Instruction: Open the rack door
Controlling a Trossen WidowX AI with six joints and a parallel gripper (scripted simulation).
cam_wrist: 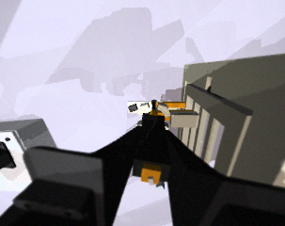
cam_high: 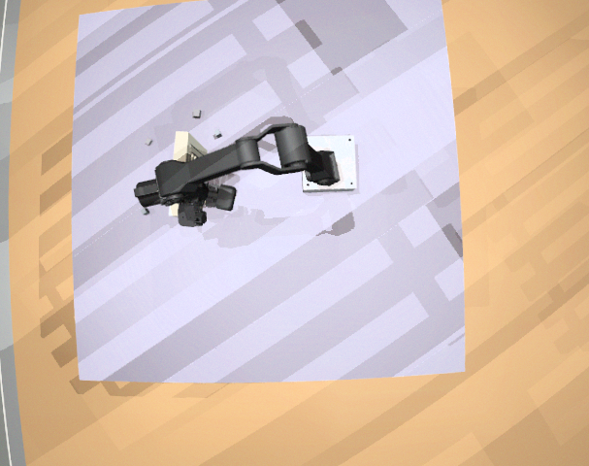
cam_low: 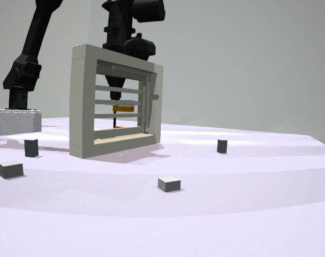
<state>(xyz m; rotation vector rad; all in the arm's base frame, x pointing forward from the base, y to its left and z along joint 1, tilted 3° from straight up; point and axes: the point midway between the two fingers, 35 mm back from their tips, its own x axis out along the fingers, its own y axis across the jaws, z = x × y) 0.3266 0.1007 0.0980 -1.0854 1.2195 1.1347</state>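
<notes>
My gripper (cam_low: 115, 96) (cam_wrist: 152, 132) points down in front of the rack door and is shut on the door's upright handle (cam_wrist: 150, 175), a dark piece with an orange mark. An orange bar (cam_low: 122, 108) sticks out sideways by the fingertips, with more orange below it. The barred door (cam_low: 117, 102) (cam_wrist: 238, 146) appears to sit in or close to its upright pale frame (cam_high: 181, 143) (cam_low: 78, 102) (cam_wrist: 255, 77); any small opening angle cannot be told. The arm covers the handle and the fingertips in the top view.
Several small grey blocks stand around the frame, among them one block (cam_high: 196, 114) at its far end, another block (cam_high: 217, 133) nearby and one (cam_high: 145, 211) behind it. The arm's white base plate (cam_high: 344, 162) is on the side of the gripper. The wrist hangs just above the frame's top.
</notes>
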